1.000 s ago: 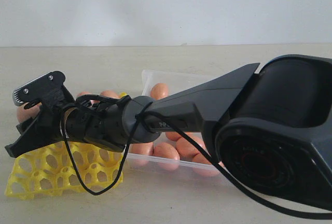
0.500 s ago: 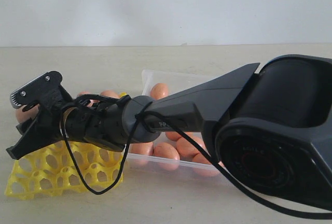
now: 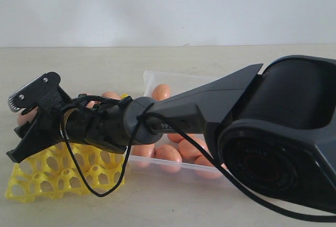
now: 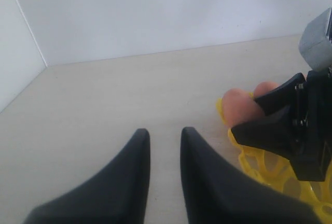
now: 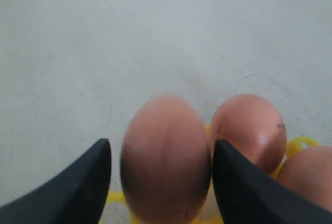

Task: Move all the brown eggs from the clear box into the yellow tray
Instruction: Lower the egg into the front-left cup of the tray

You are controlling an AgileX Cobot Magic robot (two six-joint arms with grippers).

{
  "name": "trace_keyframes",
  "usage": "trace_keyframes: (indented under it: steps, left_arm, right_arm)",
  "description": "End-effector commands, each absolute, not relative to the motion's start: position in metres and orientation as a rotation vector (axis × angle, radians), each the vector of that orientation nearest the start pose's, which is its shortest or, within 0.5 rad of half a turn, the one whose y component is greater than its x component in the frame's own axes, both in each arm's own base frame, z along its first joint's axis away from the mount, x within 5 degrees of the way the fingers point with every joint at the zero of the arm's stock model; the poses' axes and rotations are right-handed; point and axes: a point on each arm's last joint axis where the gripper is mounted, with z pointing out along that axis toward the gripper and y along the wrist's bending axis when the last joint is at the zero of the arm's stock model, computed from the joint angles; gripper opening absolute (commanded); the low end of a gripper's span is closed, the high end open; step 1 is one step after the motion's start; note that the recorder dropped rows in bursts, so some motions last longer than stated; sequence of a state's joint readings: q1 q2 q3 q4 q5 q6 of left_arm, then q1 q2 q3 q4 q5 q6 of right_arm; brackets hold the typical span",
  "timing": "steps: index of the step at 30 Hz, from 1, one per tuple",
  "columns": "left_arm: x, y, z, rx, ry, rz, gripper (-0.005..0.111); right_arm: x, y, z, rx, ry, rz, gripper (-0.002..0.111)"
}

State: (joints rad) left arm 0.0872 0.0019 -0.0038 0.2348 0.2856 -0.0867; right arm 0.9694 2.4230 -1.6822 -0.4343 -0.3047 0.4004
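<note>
One brown egg (image 5: 166,162) sits in the far left part of the yellow tray (image 3: 50,177), with more brown eggs (image 5: 249,130) packed just beside it. The tray lies at the left of the desk (image 3: 157,206), its right edge close against the clear box (image 3: 152,77). The box holds further eggs, several of them along its near wall.

The right gripper (image 3: 22,124) straddles that first egg. Its jaws stand wide apart, one on each side, and a sliver of gap shows beside the shell, so the egg rests in its cell and is not clamped. The right arm (image 3: 210,98) stretches long and low from the right of the scene across the box, with its wrist out over the tray. A black cable (image 3: 105,185) loops beneath it.

The left gripper (image 4: 165,136) hangs over bare desk to the left of the tray, jaws parted a little with nothing between them. Open desk runs left of the tray and beyond it to the white wall (image 3: 157,6). A clear strip also lies on the near side.
</note>
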Motion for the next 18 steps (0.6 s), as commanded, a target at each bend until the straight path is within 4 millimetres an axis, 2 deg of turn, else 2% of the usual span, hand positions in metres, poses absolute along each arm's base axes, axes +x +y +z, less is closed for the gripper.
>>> trace_keyframes:
  steps: [1,9,13,18]
  left_arm:
    - [0.054,0.011,0.188,-0.007,1.765,0.220,0.022]
    - [0.054,0.011,0.188,-0.007,1.765,0.220,0.022]
    - [0.054,0.011,0.188,-0.007,1.765,0.220,0.022]
    - [0.054,0.011,0.188,-0.007,1.765,0.220,0.022]
  right_arm:
    - [0.294,0.448,0.115,-1.030,1.713,0.749,0.063]
    - [0.294,0.448,0.118,-1.035,1.711,0.738,0.063]
    - [0.296,0.444,0.144,-1.059,1.692,0.672,0.063]
    - [0.302,0.429,0.172,-1.065,1.777,0.545,0.063]
